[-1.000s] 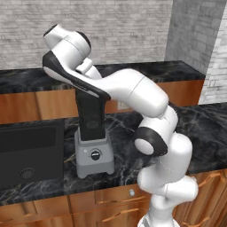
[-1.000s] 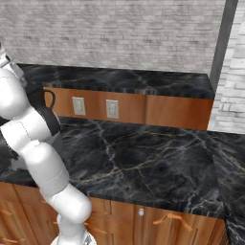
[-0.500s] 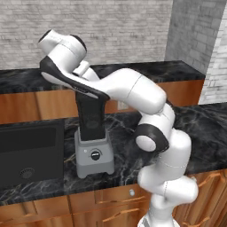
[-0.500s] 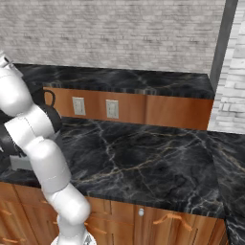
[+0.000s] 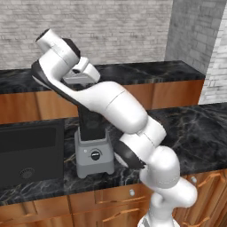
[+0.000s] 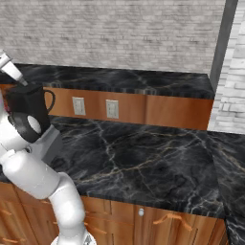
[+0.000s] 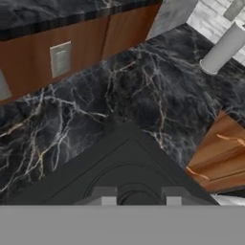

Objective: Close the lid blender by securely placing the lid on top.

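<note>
Blender [image 5: 93, 146] stands on the black marble desk [image 6: 143, 158], just right of the dark sink [image 5: 26, 150] in the left base view. Boxy grey base w/ one round black dial [image 5: 94, 155]; tall black tapered jar above it, mostly hidden behind the white arm. In the right base view the jar top [image 6: 26, 103] shows dark w/ a loop handle on its side, the arm's hand just above it.

Hand view looks down on the lid [image 7: 124, 167]: low, dark, rounded-square, matte, w/ faint moulded ridges and one corner pointing away. Fingers [image 7: 136, 196] sit over the lid's middle, tips pale grey, gap betw. them narrow; can't tell whether they pinch a knob on the lid or just rest by it. Can't tell either if the lid is fully seated on the rim.

Risks, as a judgement:
- lid square vs rim square: if rotated off, corners ride up and it won't seat
- pushing down off-centre could tilt the lid or tip the tall, top-heavy jar
- smooth hard plastic, little to grip, so it may slip sideways on release
- same dark colour for lid and jar makes misalignment hard to spot

Desk is glossy veined stone; wooden cabinets [image 7: 225, 153] below
</note>
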